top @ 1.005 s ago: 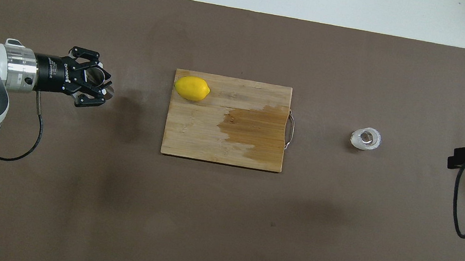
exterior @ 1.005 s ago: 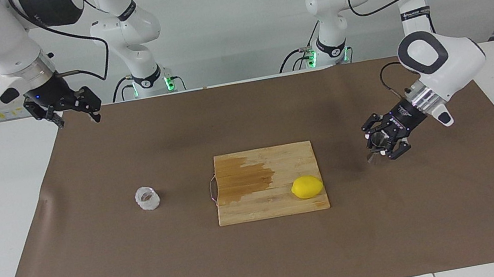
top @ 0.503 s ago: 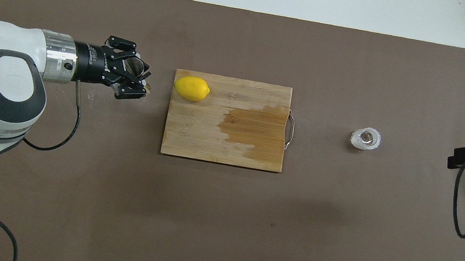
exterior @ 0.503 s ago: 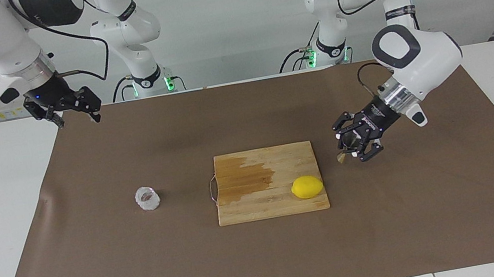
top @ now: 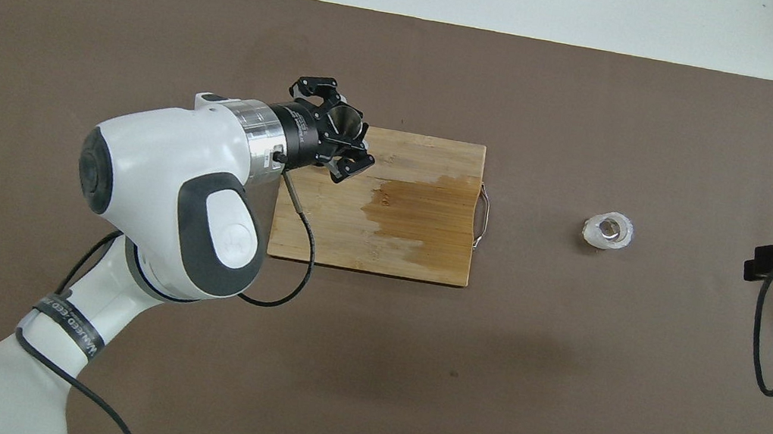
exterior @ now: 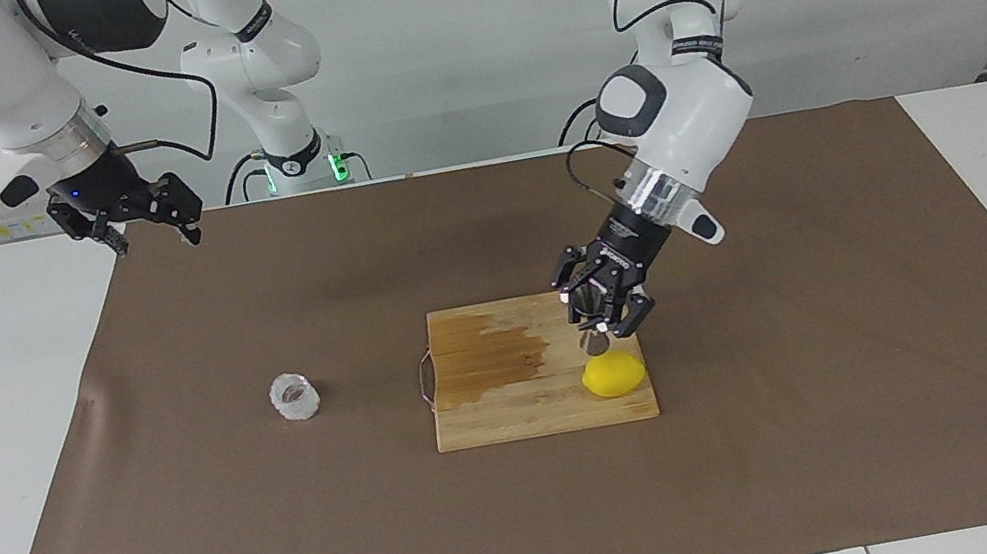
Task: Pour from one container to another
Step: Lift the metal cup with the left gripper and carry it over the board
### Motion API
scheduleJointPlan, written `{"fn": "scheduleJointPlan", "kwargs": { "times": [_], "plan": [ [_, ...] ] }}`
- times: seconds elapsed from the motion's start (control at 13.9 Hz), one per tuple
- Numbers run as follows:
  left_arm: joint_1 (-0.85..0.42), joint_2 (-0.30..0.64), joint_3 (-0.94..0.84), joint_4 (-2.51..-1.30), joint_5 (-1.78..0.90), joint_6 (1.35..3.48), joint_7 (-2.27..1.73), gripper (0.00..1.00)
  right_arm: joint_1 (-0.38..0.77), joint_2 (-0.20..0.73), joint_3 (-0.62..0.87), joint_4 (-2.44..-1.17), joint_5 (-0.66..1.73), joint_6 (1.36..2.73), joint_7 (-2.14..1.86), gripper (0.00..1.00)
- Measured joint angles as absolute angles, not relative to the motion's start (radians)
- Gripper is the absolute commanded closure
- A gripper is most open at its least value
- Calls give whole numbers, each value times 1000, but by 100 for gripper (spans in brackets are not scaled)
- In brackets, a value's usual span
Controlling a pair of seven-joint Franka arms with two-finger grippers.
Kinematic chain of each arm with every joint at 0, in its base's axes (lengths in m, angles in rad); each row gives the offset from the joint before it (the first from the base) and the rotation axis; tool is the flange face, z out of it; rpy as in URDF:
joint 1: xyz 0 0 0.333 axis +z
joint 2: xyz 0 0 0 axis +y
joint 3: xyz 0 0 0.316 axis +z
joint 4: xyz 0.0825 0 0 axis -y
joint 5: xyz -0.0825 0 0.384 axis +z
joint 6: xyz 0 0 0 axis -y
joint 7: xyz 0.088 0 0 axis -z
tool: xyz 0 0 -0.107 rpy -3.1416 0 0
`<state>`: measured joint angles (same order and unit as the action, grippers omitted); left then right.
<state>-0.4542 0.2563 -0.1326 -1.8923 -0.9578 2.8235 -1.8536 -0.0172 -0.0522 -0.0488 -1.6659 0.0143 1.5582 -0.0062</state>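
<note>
Steel jigger (exterior: 591, 312) clamped in left gripper (exterior: 598, 307), up over the cutting board (exterior: 516, 405) by the lemon (exterior: 614, 373). Glass cup (exterior: 294, 397) on mat toward right arm's end. Right gripper (exterior: 143, 220) waits, fingers spread.

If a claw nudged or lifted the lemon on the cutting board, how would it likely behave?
The lemon is rounded and oval, so a push would probably roll it across the flat cutting board. It lies close to the board's corner, so it might roll off. Its smooth, curved skin could slip from a two-finger claw unless gripped across the middle.
</note>
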Motion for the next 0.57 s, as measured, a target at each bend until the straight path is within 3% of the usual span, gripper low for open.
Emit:
{"fn": "scheduleJointPlan", "kwargs": {
  "times": [0.57],
  "plan": [
    [-468,397,-282,-1852,-1085,3021,-1863,100,-17,-52,-49,-1666,14,1558,-6,0]
  ]
}}
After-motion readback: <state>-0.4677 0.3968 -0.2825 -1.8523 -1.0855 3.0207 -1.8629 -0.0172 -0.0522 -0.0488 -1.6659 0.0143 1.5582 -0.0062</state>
